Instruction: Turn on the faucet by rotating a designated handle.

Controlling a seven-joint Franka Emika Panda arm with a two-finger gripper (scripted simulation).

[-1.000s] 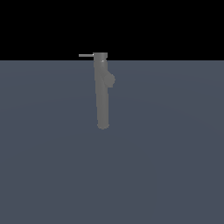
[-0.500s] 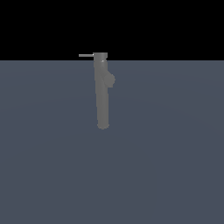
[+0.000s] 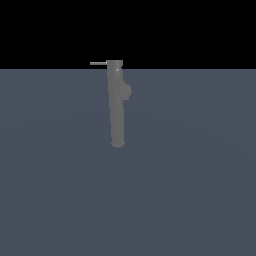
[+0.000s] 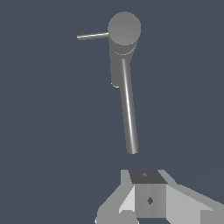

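Note:
The faucet [image 3: 116,107] is a short matte grey column standing on the grey floor, with a long spout [image 3: 127,91] pointing down the exterior view. The handle [image 3: 98,63] is a thin light rod projecting from the top cap toward the exterior view's left. In the wrist view I look down on the cap [image 4: 124,27], the handle [image 4: 92,36], the spout [image 4: 115,72] and the column [image 4: 128,109]. My gripper [image 4: 148,175] shows only in the wrist view, apart from the faucet, just below the spout's free end in the picture. Its fingers sit together with no gap and hold nothing.
A flat blue-grey floor [image 3: 190,190] runs all around the faucet. Black background lies behind it. The arm does not show in the exterior view.

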